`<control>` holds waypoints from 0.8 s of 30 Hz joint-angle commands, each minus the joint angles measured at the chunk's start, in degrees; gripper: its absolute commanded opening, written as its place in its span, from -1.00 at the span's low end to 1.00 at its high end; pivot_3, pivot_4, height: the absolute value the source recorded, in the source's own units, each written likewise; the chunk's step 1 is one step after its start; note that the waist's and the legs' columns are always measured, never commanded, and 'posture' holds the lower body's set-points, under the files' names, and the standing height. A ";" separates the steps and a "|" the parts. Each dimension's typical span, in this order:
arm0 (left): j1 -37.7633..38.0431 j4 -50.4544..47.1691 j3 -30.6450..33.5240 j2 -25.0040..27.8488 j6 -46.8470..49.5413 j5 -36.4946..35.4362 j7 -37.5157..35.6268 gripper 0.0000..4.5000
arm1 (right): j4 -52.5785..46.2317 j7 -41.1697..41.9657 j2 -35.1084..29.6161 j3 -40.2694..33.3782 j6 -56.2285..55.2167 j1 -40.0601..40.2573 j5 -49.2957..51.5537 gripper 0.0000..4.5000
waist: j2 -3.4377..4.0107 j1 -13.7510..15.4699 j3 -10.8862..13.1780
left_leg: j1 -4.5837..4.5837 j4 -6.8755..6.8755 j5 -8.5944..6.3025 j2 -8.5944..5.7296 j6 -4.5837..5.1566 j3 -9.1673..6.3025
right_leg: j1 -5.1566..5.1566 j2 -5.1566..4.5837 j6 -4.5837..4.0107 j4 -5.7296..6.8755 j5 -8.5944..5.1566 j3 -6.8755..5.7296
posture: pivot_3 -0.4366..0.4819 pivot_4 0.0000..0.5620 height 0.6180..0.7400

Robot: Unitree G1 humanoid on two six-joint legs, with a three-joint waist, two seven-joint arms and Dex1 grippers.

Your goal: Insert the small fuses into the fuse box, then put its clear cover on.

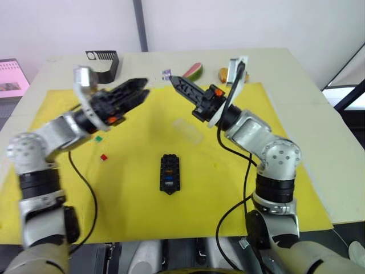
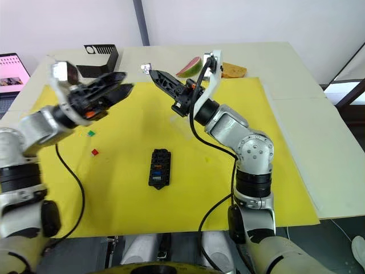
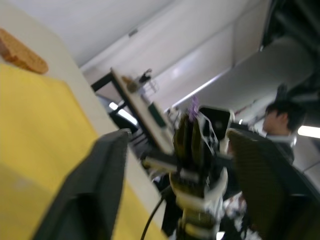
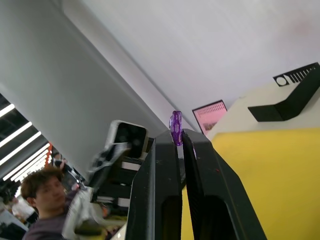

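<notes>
Fuse box (image 1: pixel 169 173) lies flat near the centre of the yellow mat (image 1: pixel 131 200), long axis running away from the robot, slots up, some already filled. Right gripper (image 4: pixel 176 134) is raised above the mat's far half, fingers pinched on a purple fuse (image 4: pixel 175 127) that juts past the tips. Left gripper (image 1: pixel 138 91) hangs raised opposite, fingers spread, nothing between them. Green fuse (image 1: pixel 98 138) and red fuse (image 1: pixel 103 157) sit loose on the mat left of the box, well apart from it. Clear cover (image 1: pixel 187 130) lies beyond the box, faint, outline hard to trace. Bare mat surrounds the box on all sides.
</notes>
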 commanded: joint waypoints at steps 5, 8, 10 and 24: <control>8.67 -14.46 -11.17 17.87 -8.74 29.27 -34.04 0.97 | -3.80 11.03 -14.84 3.46 8.83 -4.44 1.30 -1.00 | 0.10 0.60 0.06 | 0.04 -0.03 0.02 -0.01 0.13 0.03 | 0.21 0.00 -0.02 -0.28 -0.01 0.01 | -0.05 -0.47 1.00; 12.94 -19.44 -18.24 21.94 -21.26 43.18 -44.85 0.97 | -6.42 20.69 -24.33 8.64 11.73 -6.34 -2.55 -1.00 | 0.18 0.50 0.11 | 0.07 -0.06 -0.09 -0.01 0.33 0.07 | 0.35 -0.03 -0.03 -0.54 -0.01 0.02 | -0.05 -0.47 1.00; 15.09 -21.08 -21.01 22.62 -29.22 50.42 -49.40 0.97 | -7.62 25.79 -28.72 12.39 11.91 -7.41 -5.81 -1.00 | 0.20 0.39 0.12 | 0.07 -0.12 -0.16 0.00 0.46 0.07 | 0.35 -0.04 -0.03 -0.63 -0.01 0.02 | -0.05 -0.47 1.00; 15.53 -17.51 -32.86 12.04 -55.55 77.83 -51.84 0.97 | -6.47 48.08 -34.98 40.01 -12.49 -8.36 -46.31 -1.00 | 0.21 0.63 0.16 | 0.00 -0.04 -0.32 0.09 0.73 0.08 | 0.28 -0.06 0.01 -0.59 0.02 0.01 | -0.05 -0.47 1.00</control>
